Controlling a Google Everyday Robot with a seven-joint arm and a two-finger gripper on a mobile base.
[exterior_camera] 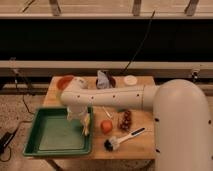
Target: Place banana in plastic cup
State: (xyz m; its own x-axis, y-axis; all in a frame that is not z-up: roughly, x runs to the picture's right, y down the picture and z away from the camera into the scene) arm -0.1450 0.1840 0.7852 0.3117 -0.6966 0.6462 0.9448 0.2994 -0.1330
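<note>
1. The hand (pixel 79 116) is being held over the right edge of the green tray (pixel 50 135), at the end of a white arm (pixel 115 97) that is being stretched across the surface (pixel 142 147) from the right of the tray
2. The banana (pixel 86 125) is not being gripped by the hand, whose fingers are open beside it, and it is standing nearly upright at the tray's right rim
3. An orange fruit (pixel 106 126) is being carried by the surface just to the right of the tray, near the banana but apart from it
4. Dark grapes (pixel 125 120) and a brush (pixel 122 139) are being carried farther to the right of the tray
5. An orange bowl (pixel 64 82) is being carried just behind the tray, and a white round cup (pixel 130 80) is being carried behind the tray and well to its right
</note>
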